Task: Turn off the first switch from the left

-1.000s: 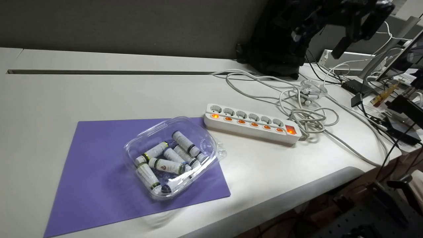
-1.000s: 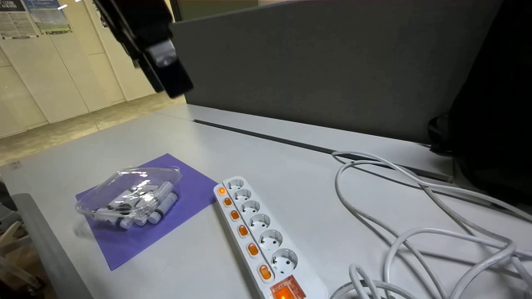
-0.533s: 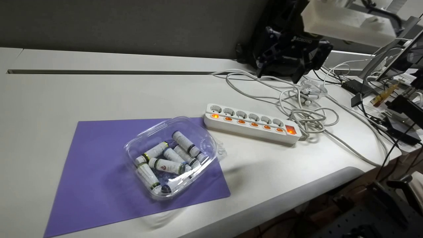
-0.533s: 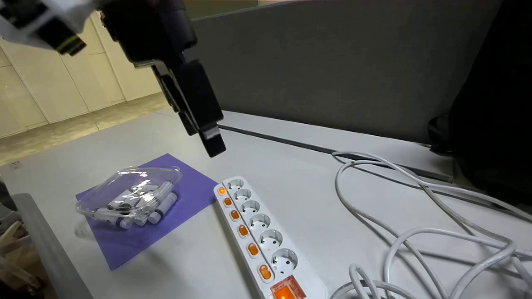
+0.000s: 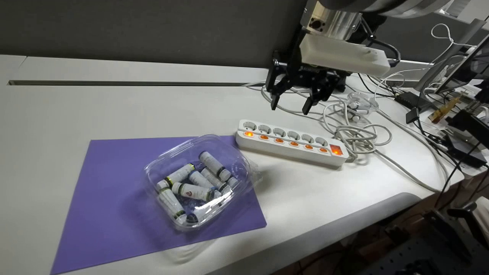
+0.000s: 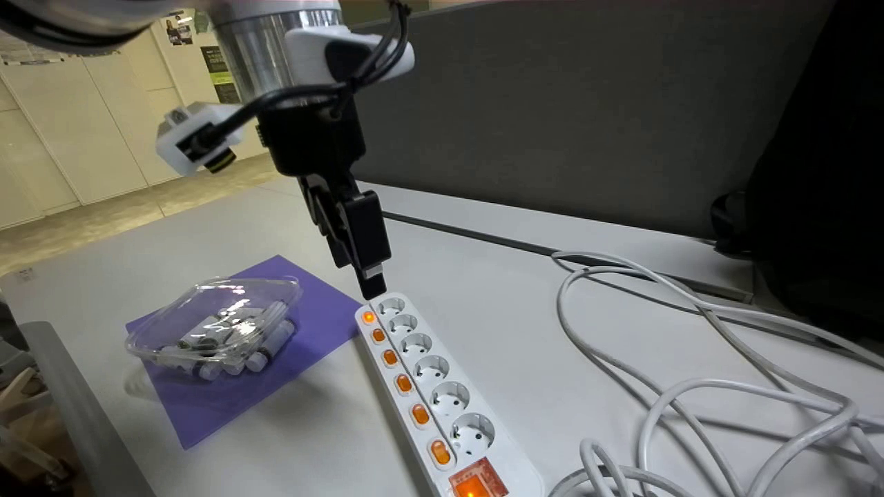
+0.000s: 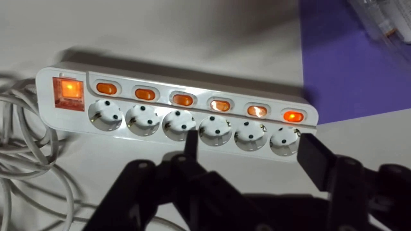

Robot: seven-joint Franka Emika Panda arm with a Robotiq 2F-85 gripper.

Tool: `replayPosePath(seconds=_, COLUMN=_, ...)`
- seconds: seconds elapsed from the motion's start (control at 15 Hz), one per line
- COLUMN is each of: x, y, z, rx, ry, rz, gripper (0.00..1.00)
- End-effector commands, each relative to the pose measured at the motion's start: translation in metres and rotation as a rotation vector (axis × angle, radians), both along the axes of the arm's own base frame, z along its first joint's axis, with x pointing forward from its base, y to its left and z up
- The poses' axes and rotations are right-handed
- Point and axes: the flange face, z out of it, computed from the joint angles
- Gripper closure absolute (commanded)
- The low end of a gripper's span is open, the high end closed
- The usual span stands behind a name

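The first switch from the left (image 5: 248, 134) is a small orange-red rocker, glowing, at the end of the row on the long white power strip (image 5: 288, 154). In the wrist view this lit switch (image 7: 293, 116) is the rightmost of the row. My gripper (image 5: 290, 109) hangs above and behind the strip, pointing down, apart from it. Its two fingers stand wide apart with nothing between them. In the wrist view the right finger (image 7: 316, 160) overlaps the strip's edge by the end socket, below the lit switch; the left one lies over the middle sockets.
A clear plastic box (image 5: 198, 183) of several white tubes sits on a purple sheet (image 5: 110, 183) beside the strip's lit-switch end. Loose white cables (image 5: 355, 137) coil at the opposite end, near a lit main switch (image 5: 336, 150). A dark partition (image 5: 153, 30) and black backpack (image 6: 822, 172) stand behind.
The arm has come down into view towards the lit-switch end of the strip. The jaws look somewhat narrower than half a second ago. Strip, box and sheet have stayed put; the switch stays lit.
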Motion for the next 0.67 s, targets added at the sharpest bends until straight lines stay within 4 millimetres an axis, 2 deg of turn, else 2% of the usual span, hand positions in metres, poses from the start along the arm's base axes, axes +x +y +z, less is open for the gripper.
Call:
replayPosePath(seconds=0.0, x=0.019, y=0.008, z=-0.018, rx=-0.016, ry=0.021, rz=-0.014, gripper=0.49)
replayPosePath(seconds=0.27, x=0.031, y=0.018, z=-0.036, rx=-0.040, ry=0.040, rz=0.000, gripper=0.77)
replayPosePath(seconds=0.47, x=0.042, y=0.026, z=-0.042, rx=-0.064, ry=0.041, rz=0.019, gripper=0.97)
replayPosePath(seconds=0.53, x=0.043, y=0.025, z=-0.040, rx=-0.069, ry=0.044, rz=0.026, gripper=0.99)
replayPosePath(seconds=0.6, x=0.033, y=0.025, z=-0.043, rx=-0.046, ry=0.050, rz=0.045, gripper=0.86)
